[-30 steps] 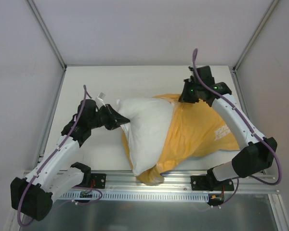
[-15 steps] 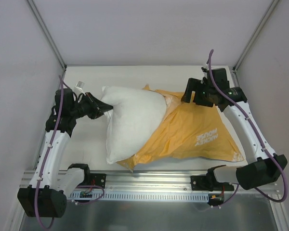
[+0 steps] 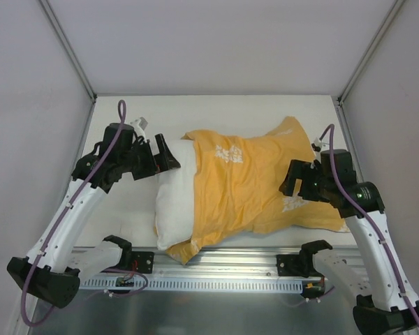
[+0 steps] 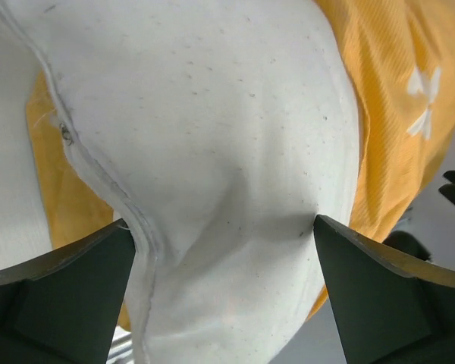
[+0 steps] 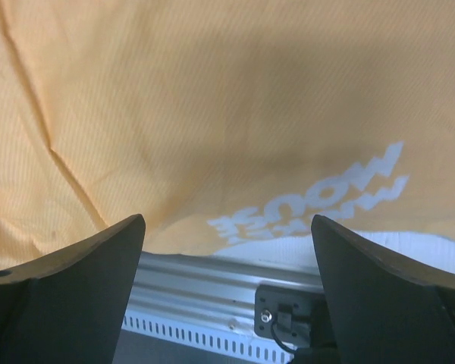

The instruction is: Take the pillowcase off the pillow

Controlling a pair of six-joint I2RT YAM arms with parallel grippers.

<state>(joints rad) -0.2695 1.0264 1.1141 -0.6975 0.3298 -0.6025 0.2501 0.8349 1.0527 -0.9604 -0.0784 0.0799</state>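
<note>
Nearest the camera, the pillowcase (image 3: 244, 185) spilled onto the rail (image 3: 223, 259) and covered most of the pillow (image 3: 172, 206), whose left end poked out bare. The right gripper (image 3: 294, 183) was spread wide over yellow cloth, holding nothing. Farther back, the left gripper (image 3: 163, 153) gaped around the pillow's corner without pinching it. I'd clamp deep on both, then pull apart slowly. The left wrist view showed yellow under the pillow too, so it probably wasn't free yet.
</note>
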